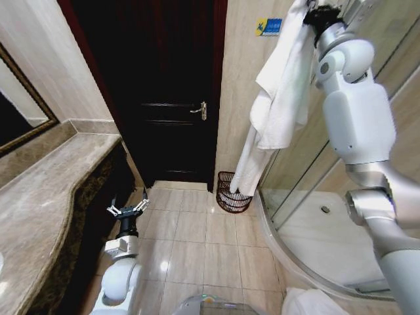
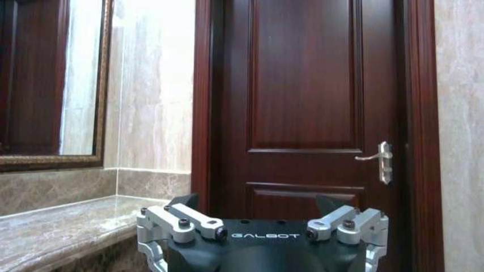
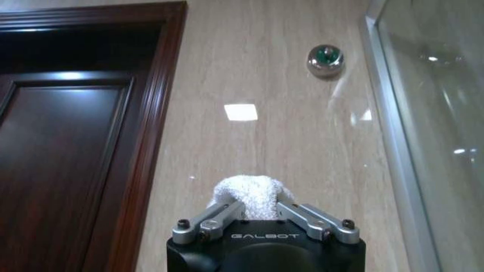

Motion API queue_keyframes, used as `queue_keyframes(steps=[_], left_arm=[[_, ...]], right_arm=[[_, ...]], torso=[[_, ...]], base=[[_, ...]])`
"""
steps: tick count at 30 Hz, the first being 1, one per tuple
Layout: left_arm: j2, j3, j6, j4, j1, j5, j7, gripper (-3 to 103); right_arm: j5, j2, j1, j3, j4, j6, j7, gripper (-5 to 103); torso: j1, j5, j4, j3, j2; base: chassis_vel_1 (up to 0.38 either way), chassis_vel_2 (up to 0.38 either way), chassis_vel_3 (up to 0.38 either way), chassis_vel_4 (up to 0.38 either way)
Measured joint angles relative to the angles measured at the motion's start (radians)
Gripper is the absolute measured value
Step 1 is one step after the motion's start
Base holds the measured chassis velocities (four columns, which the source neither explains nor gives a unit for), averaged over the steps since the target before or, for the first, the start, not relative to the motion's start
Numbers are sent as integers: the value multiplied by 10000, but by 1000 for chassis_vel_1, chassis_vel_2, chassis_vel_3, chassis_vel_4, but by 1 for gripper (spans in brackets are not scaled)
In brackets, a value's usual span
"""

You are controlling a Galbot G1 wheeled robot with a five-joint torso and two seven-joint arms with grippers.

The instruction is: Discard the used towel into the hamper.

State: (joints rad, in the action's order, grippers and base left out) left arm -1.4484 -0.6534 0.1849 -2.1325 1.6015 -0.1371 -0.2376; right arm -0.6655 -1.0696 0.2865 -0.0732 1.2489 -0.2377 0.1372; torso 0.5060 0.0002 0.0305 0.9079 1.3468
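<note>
At seven o'clock, nearest, the left gripper (image 1: 128, 210) hangs low beside the counter (image 1: 46, 197), fingers spread apart. Farther, at one o'clock, the right gripper (image 3: 263, 211) is raised high, clamped on the white towel (image 1: 279, 98). Beneath its draped tail, the hamper (image 1: 231, 192) stands against the far wall.

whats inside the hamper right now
The hamper sits on the floor below the hanging white towel, held high by the right tool. The towel's lower end covers part of its rim; its inside is too dark to tell.
</note>
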Motion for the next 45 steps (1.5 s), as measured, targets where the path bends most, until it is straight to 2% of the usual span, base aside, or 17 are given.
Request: queue_keyframes(steps=[24,34,45], left_arm=[[35,25,22,-90,73,82,0,100],[62,37,24,-81,68,80,-3,100],[38,84,43,-22,73,116,3,100]], right_arm=[[-5,389,-493,-198,266,37,-70,3],[-112,720,-1936,-562,1209,-45,-33,3],[77,602,-2609,-759,1168,162,-67,3]], torso=[[1,-1,0,0,0],[2,1,-1,1,-1],[-2,-1,-1,-1,0]], base=[[-64,65,71,-67],[-35,51,43,-46],[0,0,0,0]])
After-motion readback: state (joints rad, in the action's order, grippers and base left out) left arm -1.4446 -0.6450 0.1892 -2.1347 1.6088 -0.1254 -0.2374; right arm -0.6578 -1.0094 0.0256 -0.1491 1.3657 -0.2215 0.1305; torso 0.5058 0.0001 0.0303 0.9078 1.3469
